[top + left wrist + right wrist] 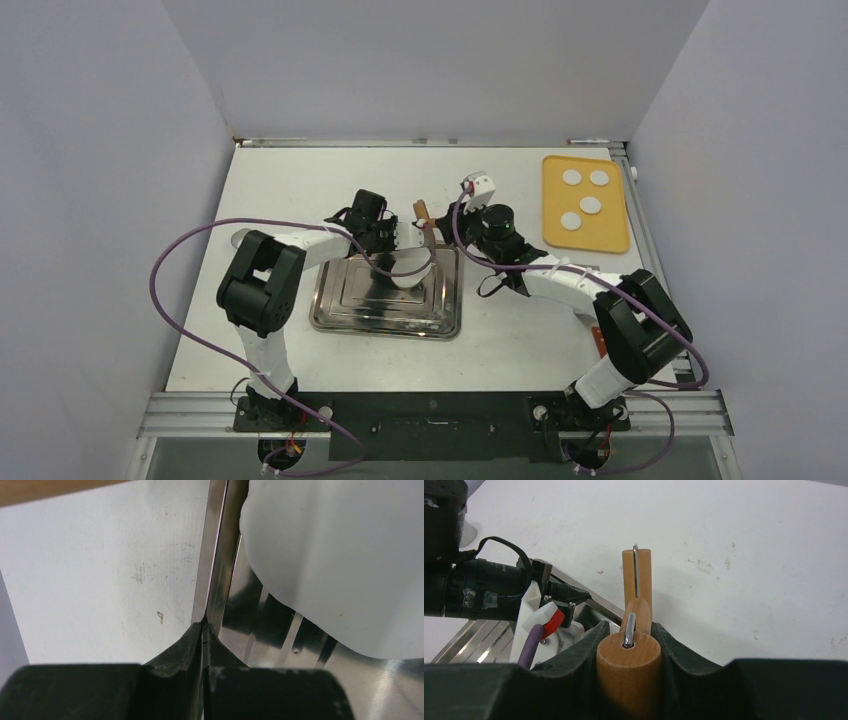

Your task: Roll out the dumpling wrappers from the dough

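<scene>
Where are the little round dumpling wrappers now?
In the top view, four dumpling wrappers lie on the orange tray at the far right corner of the table, well apart from the steel tray in the middle.

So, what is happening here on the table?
The left gripper is shut on the rim of the metal tray, apparently to steady it. The right gripper grips the wooden handle of the rolling pin, which is at the tray's far edge. A sheet of white dough lies in the tray. Four dumpling wrappers lie on the orange board at the far right.
</scene>
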